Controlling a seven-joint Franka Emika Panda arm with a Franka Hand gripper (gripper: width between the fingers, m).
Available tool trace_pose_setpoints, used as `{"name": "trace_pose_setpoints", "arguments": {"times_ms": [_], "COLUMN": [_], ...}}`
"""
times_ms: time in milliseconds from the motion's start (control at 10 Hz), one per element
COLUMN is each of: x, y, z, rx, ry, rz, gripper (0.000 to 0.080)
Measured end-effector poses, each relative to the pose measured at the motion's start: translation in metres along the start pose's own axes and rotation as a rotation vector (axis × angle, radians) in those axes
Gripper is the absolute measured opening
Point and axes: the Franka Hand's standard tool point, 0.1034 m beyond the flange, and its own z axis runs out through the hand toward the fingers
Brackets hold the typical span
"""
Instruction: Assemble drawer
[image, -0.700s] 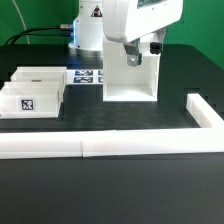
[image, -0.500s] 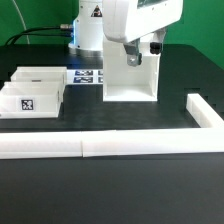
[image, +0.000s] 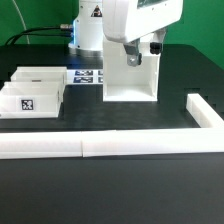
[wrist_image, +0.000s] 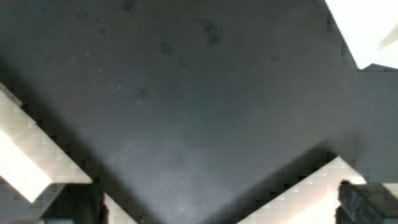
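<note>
In the exterior view the white drawer casing (image: 130, 78) stands upright behind the table's middle, its open side facing the camera. My gripper (image: 138, 54) is above the table in front of the casing. Two small white open-top trays (image: 36, 78) (image: 28, 100) with black-and-white tags sit at the exterior view's left. In the wrist view my gripper (wrist_image: 215, 204) is open. Its dark fingertips (wrist_image: 368, 202) stand wide apart, with white wall edges (wrist_image: 299, 192) by them and dark table between. The fingers do not touch the casing.
The marker board (image: 88, 76) lies between the trays and the casing. A long low white L-shaped wall (image: 100, 146) runs along the front and turns back at the exterior view's right (image: 203, 110). The robot's base stands behind the casing.
</note>
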Motion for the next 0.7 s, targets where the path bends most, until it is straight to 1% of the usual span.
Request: {"name": "trace_pose_setpoints", "arguments": {"times_ms": [200, 300, 400, 700], "x": [-0.02, -0.026, -0.027, -0.027], "y": [-0.034, -0.041, -0.041, -0.041], "z": [-0.015, -0.017, -0.018, -0.016], "rx": [-0.018, -0.015, -0.003, -0.001], "ry": [0.004, 0.004, 0.008, 0.006], "rz": [0.227, 0.232, 0.234, 0.234], "gripper": [0.065, 0.065, 0.065, 0.065]}}
